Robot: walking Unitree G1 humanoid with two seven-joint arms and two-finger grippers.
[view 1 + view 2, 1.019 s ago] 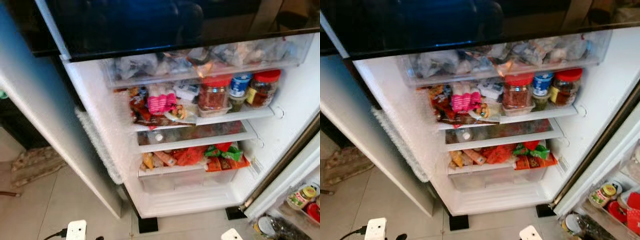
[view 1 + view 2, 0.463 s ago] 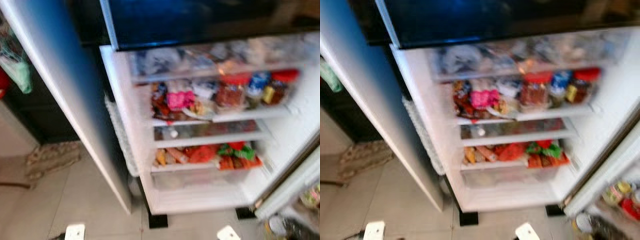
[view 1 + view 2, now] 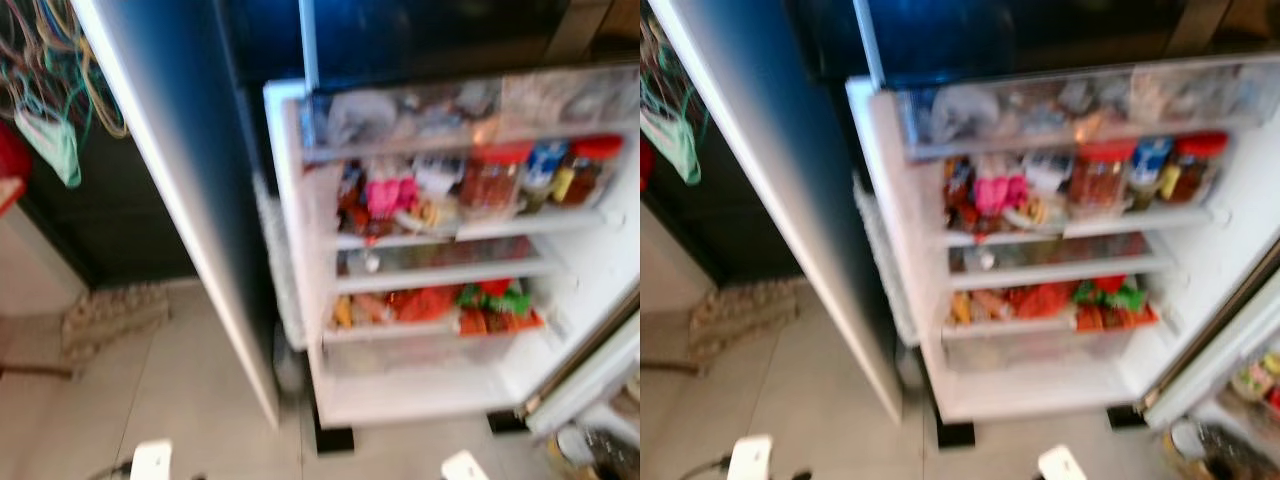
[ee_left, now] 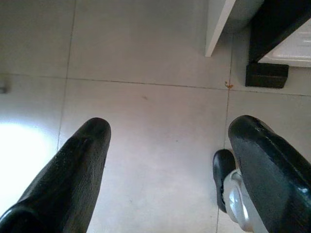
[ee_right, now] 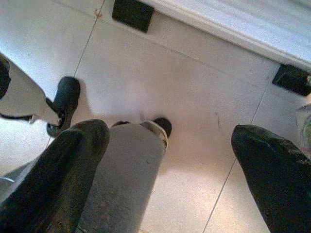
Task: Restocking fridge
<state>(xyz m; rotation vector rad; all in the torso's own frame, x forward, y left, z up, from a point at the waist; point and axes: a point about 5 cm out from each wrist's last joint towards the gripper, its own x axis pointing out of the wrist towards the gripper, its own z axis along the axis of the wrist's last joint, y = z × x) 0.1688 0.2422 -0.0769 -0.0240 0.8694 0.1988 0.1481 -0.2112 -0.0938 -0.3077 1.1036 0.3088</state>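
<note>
The floor (image 4: 146,126) is made of big pale tiles with thin lines between them. A worn mat (image 3: 110,315) is lying on the floor at the left, near a dark wall. Coloured cords and a green thing (image 3: 55,145) are hanging up high at the left.

The fridge (image 3: 890,130) is standing open in front of the robot. Its door (image 3: 770,190) is swinging out to the right. The head pictures are blurry, so the small things inside are hard to name. At the top, a clear drawer (image 3: 1060,105) is holding pale bags. On the shelf under it, jars with red lids (image 3: 1100,175) are standing next to a pink packet (image 3: 1000,192). Lower down, red, orange and green packets (image 3: 1060,300) are lying on another shelf. At the far right, the door's rack (image 3: 1255,385) is holding some small jars.

The left gripper (image 4: 167,145) is hanging low over the tiles, with its two black fingers spread wide apart and holding nothing. A black fridge foot (image 4: 266,75) is sitting further along the floor from it.

The right gripper (image 5: 170,150) is also hanging down over the floor, fingers wide apart and holding nothing. The robot's own leg and foot (image 5: 129,165) are showing below it, and the white bottom edge of the fridge is lying just ahead. Both grippers are well below the food shelves.
</note>
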